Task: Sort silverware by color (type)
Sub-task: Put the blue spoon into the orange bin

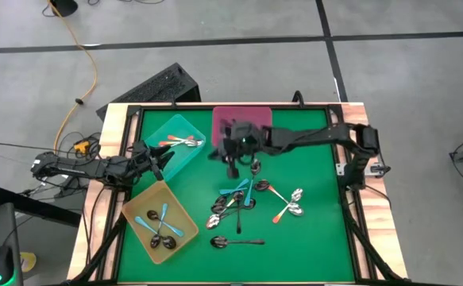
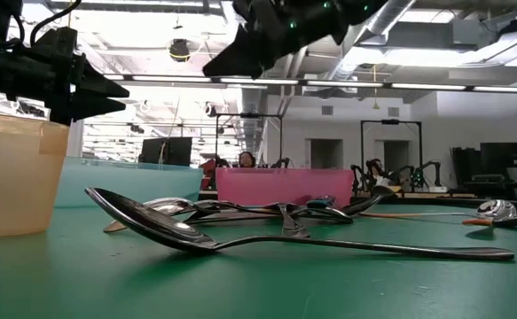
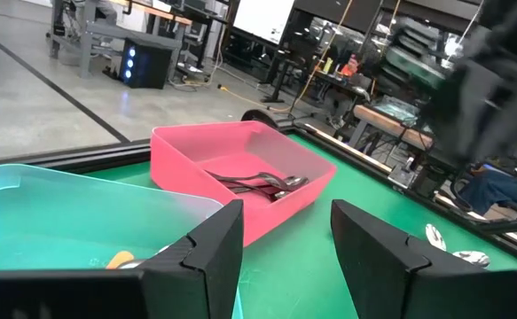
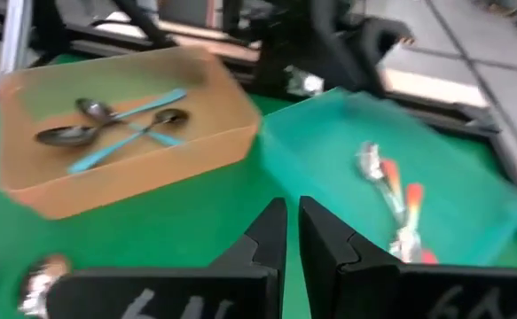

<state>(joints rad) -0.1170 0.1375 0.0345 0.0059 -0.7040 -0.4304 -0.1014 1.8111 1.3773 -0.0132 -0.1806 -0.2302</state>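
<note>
Loose spoons (image 1: pixel 243 202) lie in a heap on the green mat, with a dark spoon (image 1: pixel 235 241) nearer the front and an orange-handled one (image 1: pixel 283 214) to the right. Blue-handled spoons (image 4: pixel 125 128) lie in the yellow tray (image 1: pixel 140 208). Orange-handled ones (image 4: pixel 395 199) lie in the teal tray (image 1: pixel 167 127), and dark ones (image 3: pixel 258 184) in the pink tray (image 1: pixel 241 115). My right gripper (image 4: pixel 292 226) hovers above the mat beside the pink tray, fingers almost together, no spoon showing between them. My left gripper (image 3: pixel 286 239) waits open between the teal and yellow trays.
The raised black frame (image 1: pixel 120 127) runs round the mat. The three trays take up the left and far side of the mat. Bare green mat (image 1: pixel 310 246) lies to the near right. Beyond the table stand other robot stations and a seated person (image 2: pixel 245 159).
</note>
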